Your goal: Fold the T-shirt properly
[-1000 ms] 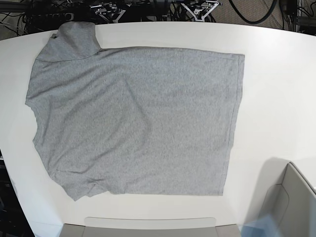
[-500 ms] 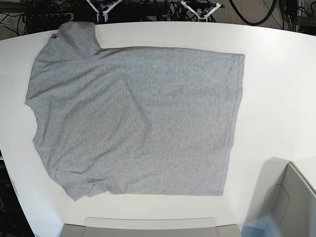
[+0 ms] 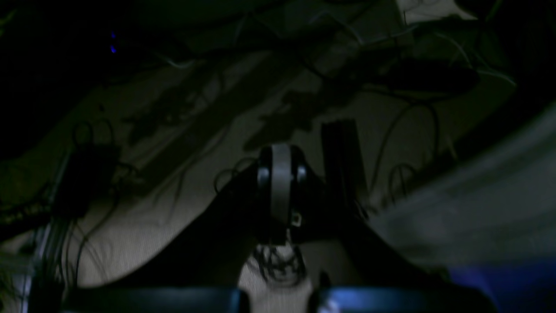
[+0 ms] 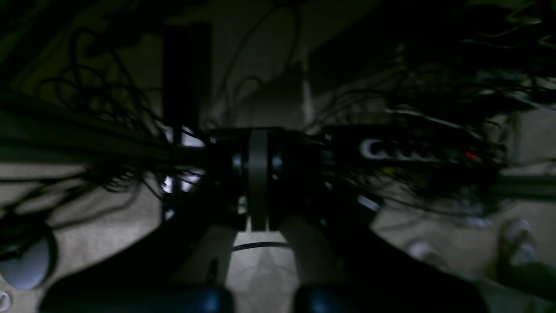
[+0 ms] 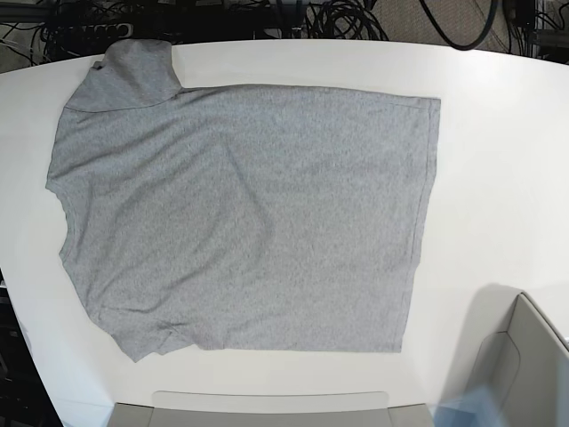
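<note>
The T-shirt (image 5: 240, 213) lies flat on the desk (image 5: 498, 133), far from both arms' fingers (image 3: 280, 191) (image 4: 258, 174), pressed together, empty. That folded-over sleeve may spoil a neat fold.

Base cam sits overhead, looking straight down on the curved white table (image 5: 498, 133) from fairly close, tabletop filling the frame. Both wrist cams look along their own arms' closed fingers at a dim floor of tangled black cables (image 4: 104, 108), off the table. No overlap between base and wrist views.
</note>
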Available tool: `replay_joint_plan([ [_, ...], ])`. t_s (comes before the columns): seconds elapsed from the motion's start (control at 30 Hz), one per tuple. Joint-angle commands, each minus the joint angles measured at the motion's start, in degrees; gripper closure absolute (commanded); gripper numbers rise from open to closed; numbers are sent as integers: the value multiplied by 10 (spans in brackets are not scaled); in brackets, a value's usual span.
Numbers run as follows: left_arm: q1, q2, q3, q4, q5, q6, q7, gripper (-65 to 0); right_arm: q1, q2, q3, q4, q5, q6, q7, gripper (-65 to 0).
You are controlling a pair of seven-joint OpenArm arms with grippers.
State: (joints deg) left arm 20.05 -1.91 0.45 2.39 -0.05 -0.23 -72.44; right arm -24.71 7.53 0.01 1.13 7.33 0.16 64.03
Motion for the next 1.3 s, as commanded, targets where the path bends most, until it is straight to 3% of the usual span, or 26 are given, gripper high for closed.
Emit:
replay_joint_plan([
  [0.0, 17, 0, 1, 8, 0, 4, -41, -4, -12, 8, 1, 5, -1, -1, 20, -5],
  [0.13, 50, 0, 1, 80, 0, 4, -44, -4, -57, 11, 1, 75, -1, -1, 20, -5],
  [0.3, 131, 1, 2, 248, 0, 4, -44, -11, -162, 10, 1, 275, -1, -1, 19, -5],
  [0.4, 182, 1, 2, 347, 0, 4, -44, -56, -228, 10, 1, 401, 0, -2, 17, -6],
  [0.57, 245, 2, -3, 491, 0, 4, -43, -140, -328, 14, -4, 602, 77, -1, 10, -7],
  [0.67, 261, 4, -1, 544, 0, 4, -36, -157, -377, 23, 0, 720, 121, -1, -45, -33],
  [0.83, 274, 5, 1, 603, 0, 4, 22, -157, -446, 84, 1, 880, 234, -1, -137, -192],
  [0.97, 281, 5, 1, 620, 0, 4, 52, -157, -468, 154, 1, 918, 324, -1, -143, -289],
  [1.07, 280, 5, 1, 617, 0, 4, 53, -157, -469, 213, 1, 914, 403, -1, -144, -304],
  [1.17, 280, 4, 1, 618, 0, 4, 54, -157, -469, 251, 1, 913, 477, -1, -144, -304],
  [1.27, 280, 3, 1, 618, 0, 4, 56, -157, -469, 288, 0, 911, 514, -1, -144, -304],
])
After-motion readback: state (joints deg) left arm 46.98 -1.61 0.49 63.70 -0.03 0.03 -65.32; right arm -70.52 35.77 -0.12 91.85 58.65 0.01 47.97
